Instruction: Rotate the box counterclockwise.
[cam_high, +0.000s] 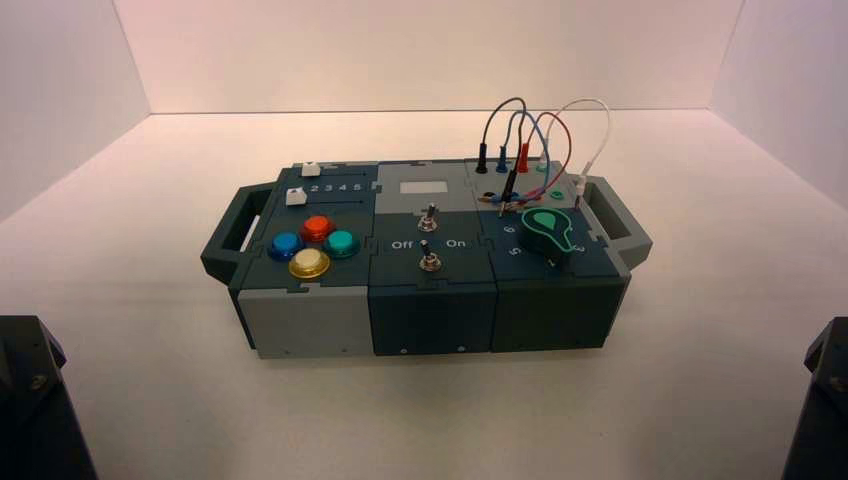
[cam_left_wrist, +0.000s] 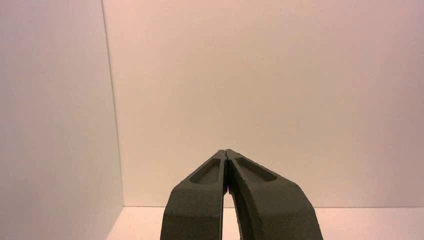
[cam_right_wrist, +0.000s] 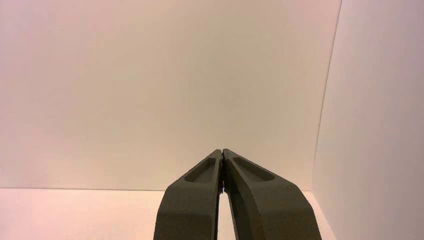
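The box (cam_high: 425, 260) sits on the white table (cam_high: 700, 400), in the middle, well in front of both arms and touched by none of them. It stands a little turned, with its long side almost facing the robot.

The left arm (cam_high: 35, 400) is parked at the near left corner of the high view, and the right arm (cam_high: 825, 400) at the near right corner. The box lies ahead of them and between them, well apart from each.

In the left wrist view, the left gripper (cam_left_wrist: 226, 151) has its two fingers pressed together at the tips, with nothing between them. It looks at the white walls and a strip of the table only. The right gripper (cam_right_wrist: 222, 151) is the same: tips touching, holding nothing, facing bare wall.

On top of the box, at the end nearer to the left gripper, there are four buttons: blue (cam_high: 286, 245), red (cam_high: 317, 227), teal (cam_high: 341, 242) and yellow (cam_high: 309, 263). In the middle there are two toggle switches (cam_high: 429, 238). At the end nearer to the right gripper there are the green knob (cam_high: 547, 228) and the looped wires (cam_high: 540, 130). A dark handle (cam_high: 232, 232) sticks out at the left end, and another handle (cam_high: 618, 220) at the right end.
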